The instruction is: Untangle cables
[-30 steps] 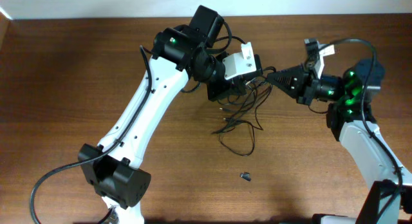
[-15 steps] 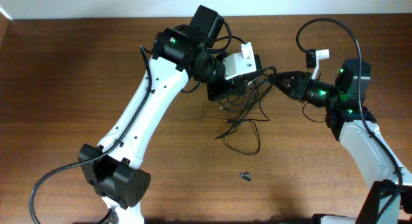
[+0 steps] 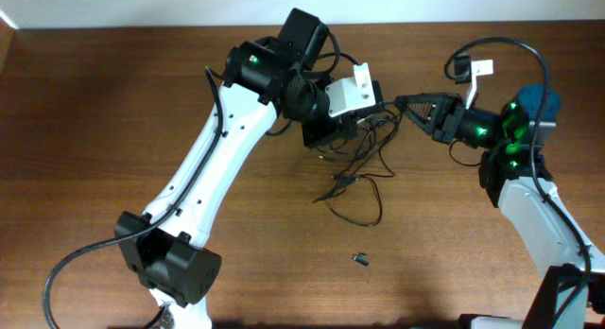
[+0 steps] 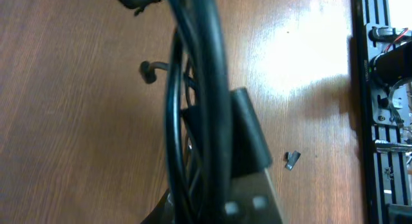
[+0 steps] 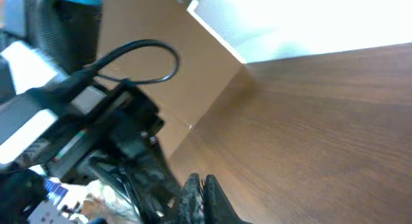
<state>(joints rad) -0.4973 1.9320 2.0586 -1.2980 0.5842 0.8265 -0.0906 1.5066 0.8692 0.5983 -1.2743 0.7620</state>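
The cables are a tangle of thin black cords. The bundle hangs from my left gripper at the back middle of the table, and a loop with a plug trails onto the wood below it. In the left wrist view the cables run close through the left gripper, which is shut on them. My right gripper points left, just right of the tangle, shut on a thin strand that stretches from the bundle. In the right wrist view its fingers are pressed together.
A tiny dark stubby piece lies on the wood in front of the tangle; it also shows in the left wrist view. The left arm's base stands at the front left. The right arm's base is at the right edge.
My right gripper has moved slightly back with its strand. The cable loop on the table has shifted a little. The left arm has stayed put.
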